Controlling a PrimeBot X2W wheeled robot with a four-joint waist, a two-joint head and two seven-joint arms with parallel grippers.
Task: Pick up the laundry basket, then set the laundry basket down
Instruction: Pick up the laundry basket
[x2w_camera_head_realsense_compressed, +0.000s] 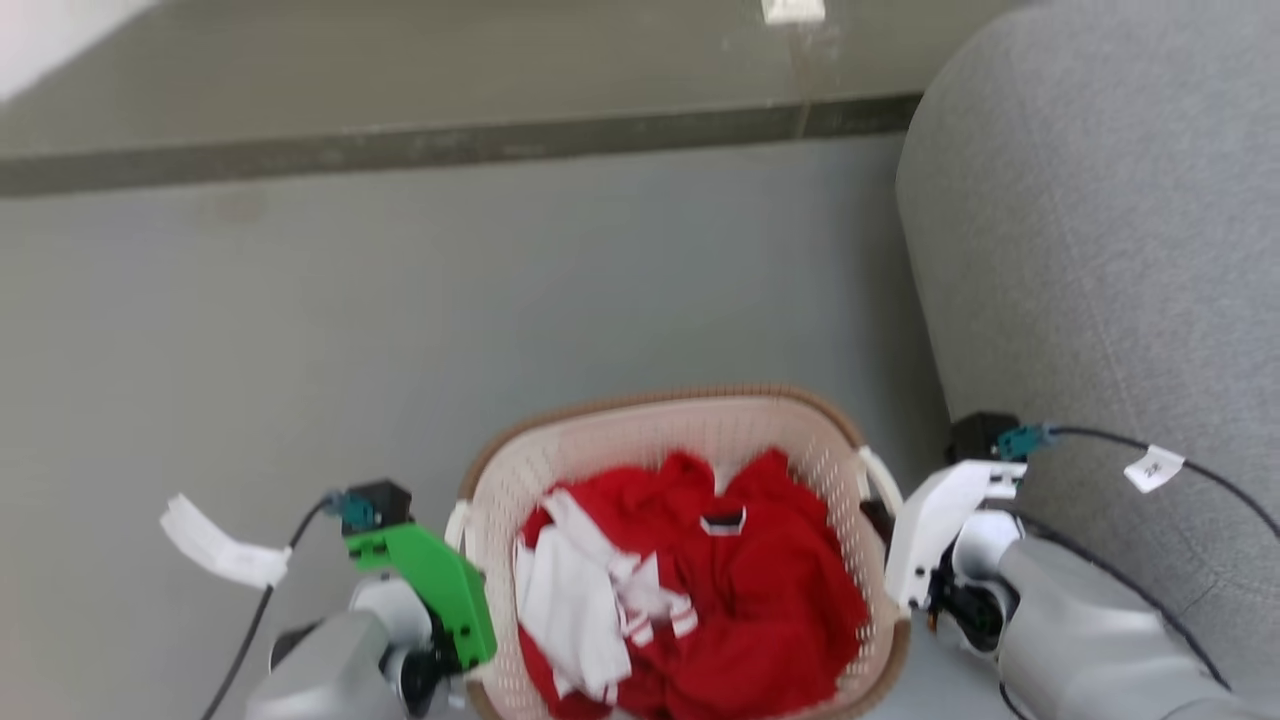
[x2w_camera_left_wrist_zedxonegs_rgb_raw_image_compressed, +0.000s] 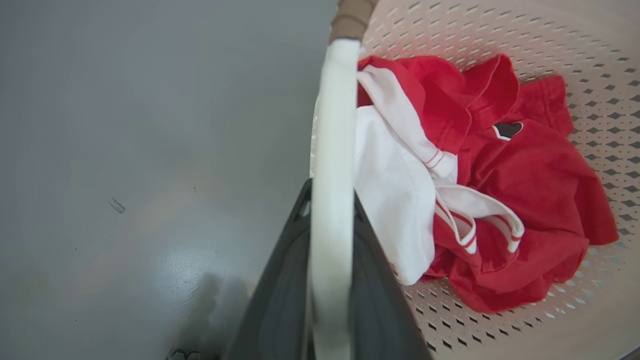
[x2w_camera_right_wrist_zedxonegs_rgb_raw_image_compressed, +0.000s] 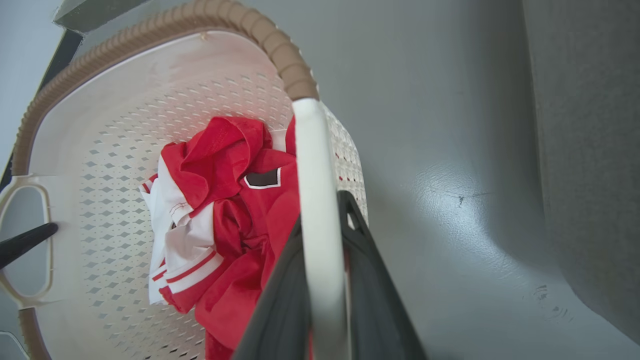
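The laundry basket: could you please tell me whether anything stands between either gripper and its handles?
Nothing visible does. On the laundry basket, the left gripper straddles the left handle and the right gripper straddles the right handle.

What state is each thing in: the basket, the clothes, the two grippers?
Laundry basket: upright, partly filled, held by both handles.
Clothes: red and white, crumpled in a heap inside the basket.
Left gripper: shut on the left handle.
Right gripper: shut on the right handle.

Home, grey sofa (x2w_camera_head_realsense_compressed: 1100, 250), laundry basket (x2w_camera_head_realsense_compressed: 660, 402) of clothes (x2w_camera_head_realsense_compressed: 770, 590)
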